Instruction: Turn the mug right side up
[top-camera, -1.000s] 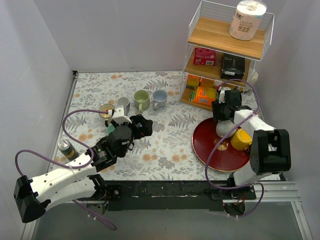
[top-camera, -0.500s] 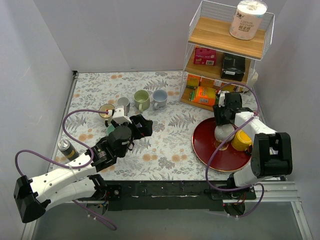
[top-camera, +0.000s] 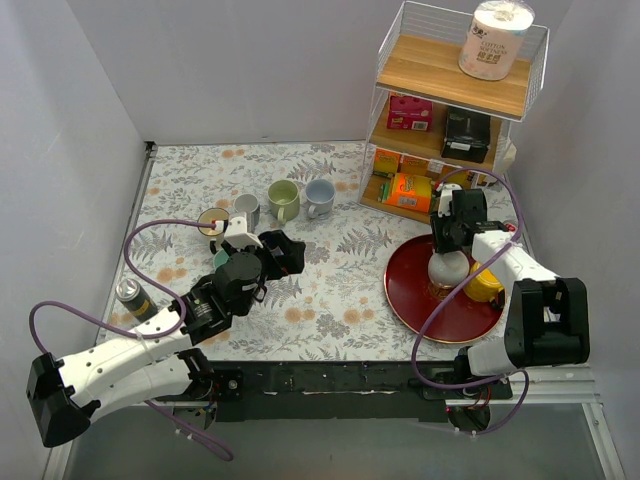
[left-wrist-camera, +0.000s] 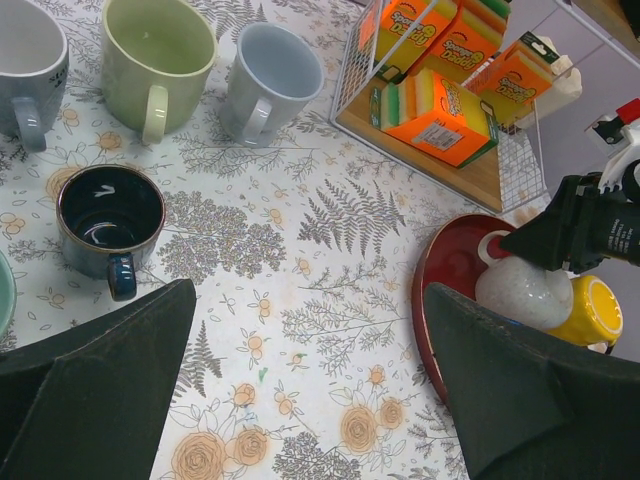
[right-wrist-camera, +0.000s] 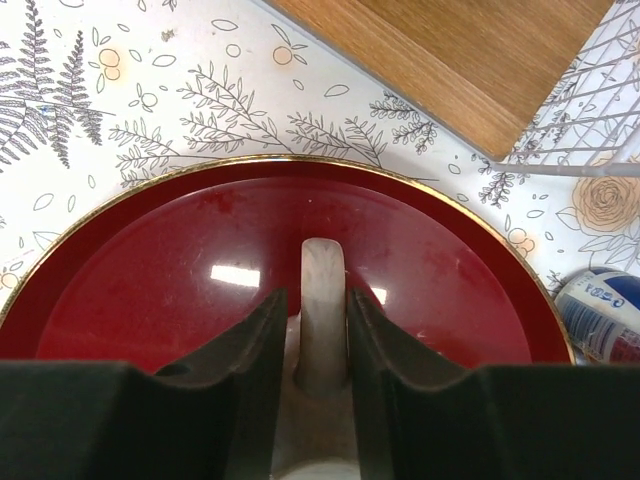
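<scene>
Most of the white speckled ceramic mug (top-camera: 447, 268) shows in front of the right claw (right-wrist-camera: 318, 300). The wrist view gives only its handle (right-wrist-camera: 324, 290), rising between the two black fingers (right-wrist-camera: 245, 350), and a strip of body cut off at the bottom edge. The claw is narrow about that handle. One finger touches it and a thin dark line shows on the other side, so I cannot tell whether it truly grips.

From the left wrist the mug reads as a rounded dome, base up. Its mouth is out of sight against the round red plate with a gold rim (right-wrist-camera: 150, 260) beneath the claw. A yellow mug (top-camera: 487, 283) sits just beside it, nearer than the claw; how it lies is hard to make out. A blue-and-white cylinder (right-wrist-camera: 600, 312) to the claw's right is cut by the frame and cannot be named.

The left claw (left-wrist-camera: 308, 295) stands wide open, holding nothing, well apart to the left. Ahead of it stand a dark blue mug (left-wrist-camera: 108, 215), a pale green mug (left-wrist-camera: 158, 45) and a pale blue mug (left-wrist-camera: 270, 75), all upright.

The counter (top-camera: 330, 290) wears a white cloth printed with grey ferns and orange flowers. Beyond the right claw rises a white wire rack with wooden shelves (top-camera: 450, 90), with orange packets (left-wrist-camera: 435, 100) on its low shelf. Plain pale grey walls close the scene on three sides.
</scene>
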